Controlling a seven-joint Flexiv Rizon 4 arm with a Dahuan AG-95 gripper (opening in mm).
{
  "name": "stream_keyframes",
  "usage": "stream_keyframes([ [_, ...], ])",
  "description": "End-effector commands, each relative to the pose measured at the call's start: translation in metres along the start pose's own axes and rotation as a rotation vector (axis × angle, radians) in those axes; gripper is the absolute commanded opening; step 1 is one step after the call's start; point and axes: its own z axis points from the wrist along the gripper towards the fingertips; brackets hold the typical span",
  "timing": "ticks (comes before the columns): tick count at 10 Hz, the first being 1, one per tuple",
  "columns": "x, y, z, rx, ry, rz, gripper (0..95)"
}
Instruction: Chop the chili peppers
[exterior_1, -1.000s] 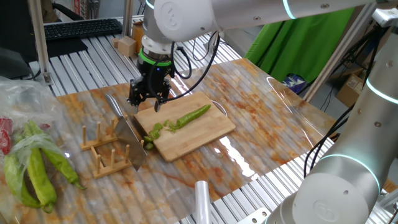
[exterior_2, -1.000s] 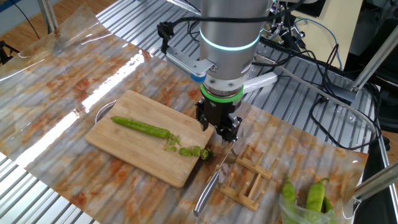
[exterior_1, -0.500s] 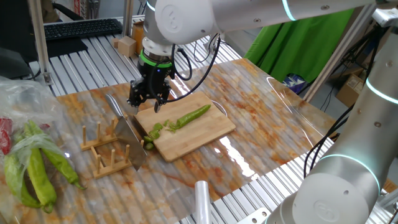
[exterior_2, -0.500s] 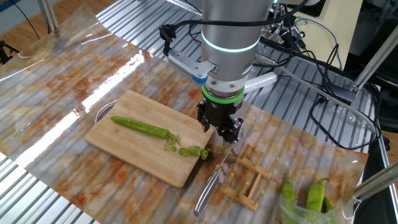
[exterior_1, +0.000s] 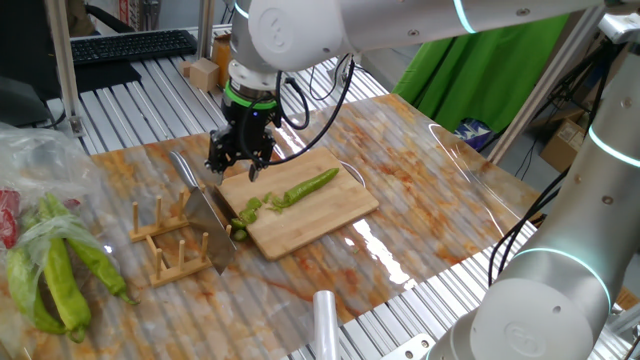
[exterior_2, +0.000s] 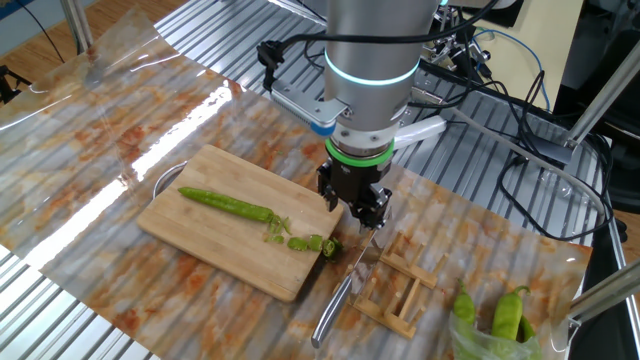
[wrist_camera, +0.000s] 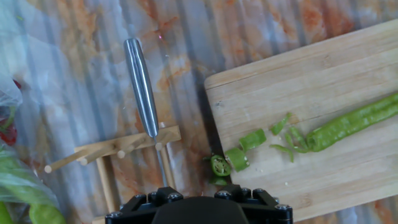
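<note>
Gripper (exterior_2: 361, 217), jaws spread and pinching nothing, is pointing down beside the board (exterior_2: 215, 245), above the knife (exterior_1: 207, 215) that is leaning in the rack (exterior_1: 170, 245). The chili (exterior_2: 230, 206) is lying on the board, its long axis running away from the gripper; its cut end and loose pieces (wrist_camera: 239, 152) are sitting at the board edge nearest the knife. Judged next: gripping the knife handle (wrist_camera: 141, 84). In the hand view the fingertips are being cut off; blade contact with the rack is hard to make out
</note>
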Motion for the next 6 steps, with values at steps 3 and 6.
stream_keyframes([
  [3,0.0003,-0.0006,-0.0002,-0.012,0.003,0.005,57.0],
  [6,0.0003,-0.0006,-0.0002,-0.015,0.016,-0.043,38.0],
])
